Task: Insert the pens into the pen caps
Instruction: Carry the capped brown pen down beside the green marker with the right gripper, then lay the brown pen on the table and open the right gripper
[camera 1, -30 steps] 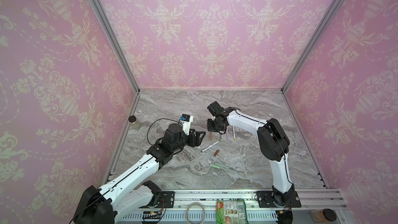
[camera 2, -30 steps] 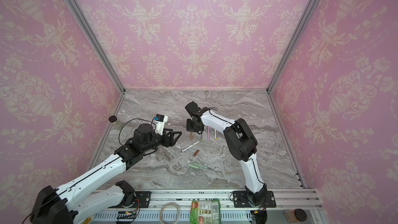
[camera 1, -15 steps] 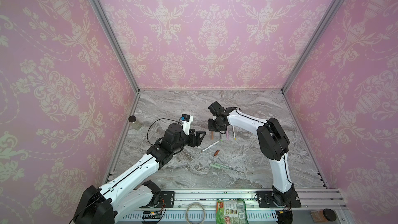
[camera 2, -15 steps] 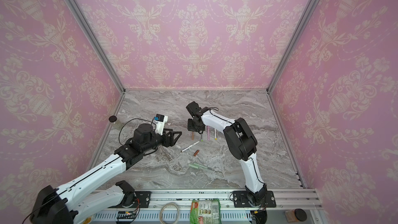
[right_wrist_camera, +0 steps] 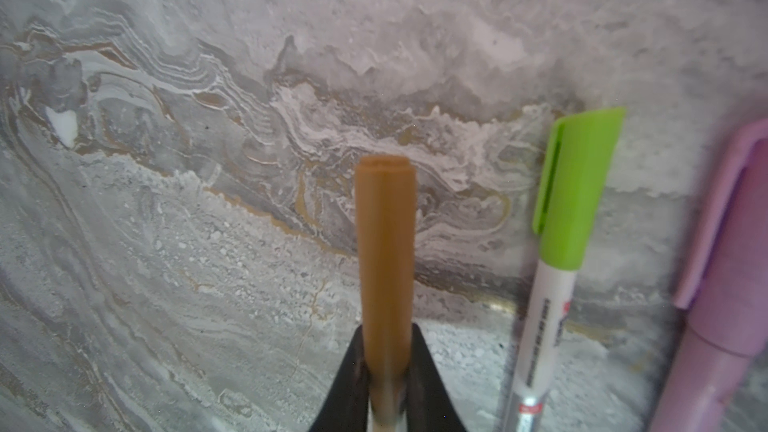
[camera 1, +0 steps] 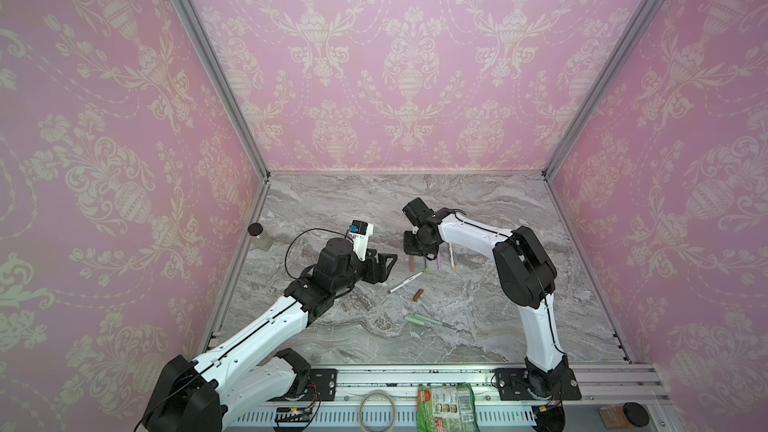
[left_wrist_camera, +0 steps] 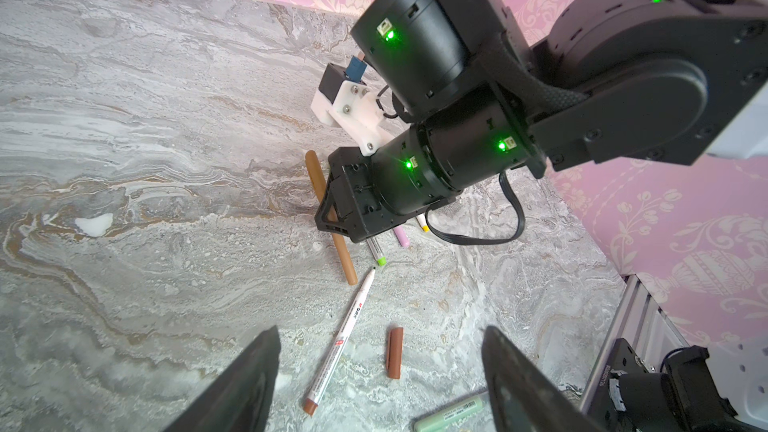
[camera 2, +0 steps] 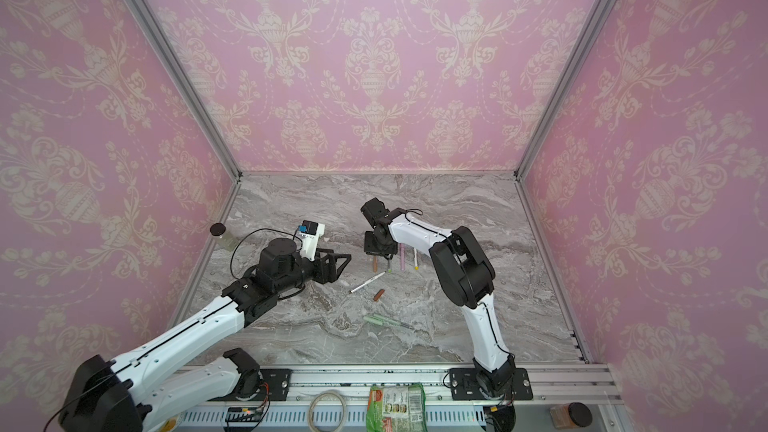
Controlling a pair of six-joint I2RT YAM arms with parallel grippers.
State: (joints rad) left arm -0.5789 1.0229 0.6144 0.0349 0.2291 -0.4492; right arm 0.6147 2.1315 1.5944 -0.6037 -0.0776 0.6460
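My right gripper (right_wrist_camera: 386, 330) is shut on a brown pen (right_wrist_camera: 385, 243), low over the marble near the middle of the table (camera 1: 478, 326). In a top view the pen's end (camera 1: 412, 263) pokes out below the gripper (camera 1: 415, 248). Beside it lie a green-capped white pen (right_wrist_camera: 577, 189), a pink pen (right_wrist_camera: 731, 243) and a yellow-ended pen (camera 1: 451, 259). My left gripper (left_wrist_camera: 380, 330) hangs open above a white pen with a brown end (left_wrist_camera: 340, 338) and a loose brown pen cap (left_wrist_camera: 395, 353). A pale green pen (camera 1: 419, 320) lies nearer the front.
A small jar with a black lid (camera 1: 258, 234) stands by the left wall. On the front rail lie a tape ring (camera 1: 377, 411), a green packet (camera 1: 444, 407) and a brown jar (camera 1: 623, 415). Pink patterned walls close in three sides.
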